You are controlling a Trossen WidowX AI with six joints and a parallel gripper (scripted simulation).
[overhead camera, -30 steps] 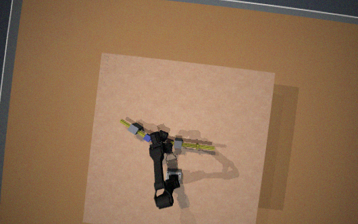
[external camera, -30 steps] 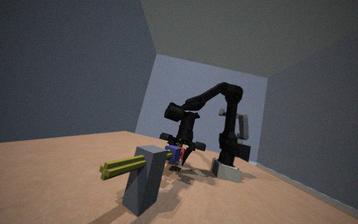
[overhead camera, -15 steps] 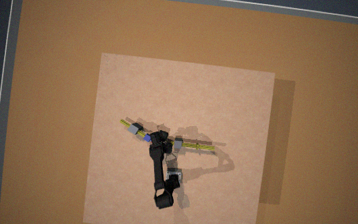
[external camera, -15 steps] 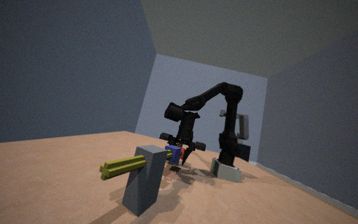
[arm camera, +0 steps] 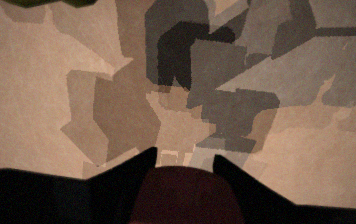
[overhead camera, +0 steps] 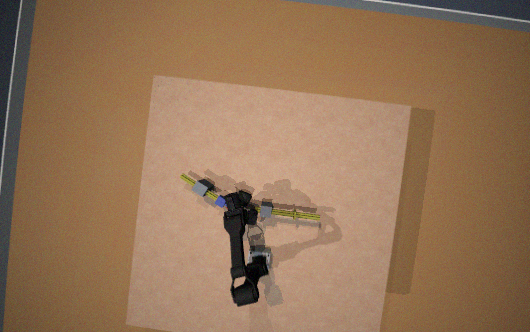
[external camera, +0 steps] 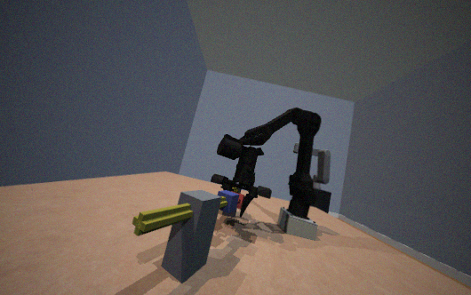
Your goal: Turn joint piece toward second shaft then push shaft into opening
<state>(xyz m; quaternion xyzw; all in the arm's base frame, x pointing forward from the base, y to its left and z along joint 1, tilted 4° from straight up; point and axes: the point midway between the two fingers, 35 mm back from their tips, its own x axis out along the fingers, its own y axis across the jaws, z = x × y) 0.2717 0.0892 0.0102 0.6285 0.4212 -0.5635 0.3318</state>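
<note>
Just beside the blue block (overhead camera: pixel 220 201) (external camera: pixel 227 202), on its arm side, I can see the red joint piece (external camera: pixel 240 201) (arm camera: pixel 187 195), with the end effector (overhead camera: pixel 237 202) (external camera: pixel 238 205) (arm camera: pixel 185 156) closed on it. The blue block sits on the end of 1 yellow shaft (overhead camera: pixel 187 179) (external camera: pixel 162 218), which runs through a grey block (overhead camera: pixel 200 188) (external camera: pixel 191 235) near it. Across the end effector from the blue block, a 2nd grey block (overhead camera: pixel 266 209) carries the 2nd yellow shaft (overhead camera: pixel 307 216), at an angle to the 1st.

The black arm (overhead camera: pixel 237 245) (external camera: pixel 307 151) rises from its base well apart from the blue block, bends high at the elbow, reaches over, then points its wrist steeply down beside it. All stand on the surface (overhead camera: pixel 300 140) (external camera: pixel 111 191) (arm camera: pixel 30 100).

From here the blue block covers much of the red piece, and 1 finger is hard to make out. From above, the wrist hides the joint and the 2nd shaft's inner end, so I can't tell where its opening points. The wrist view cuts off the red piece at the bottom.
</note>
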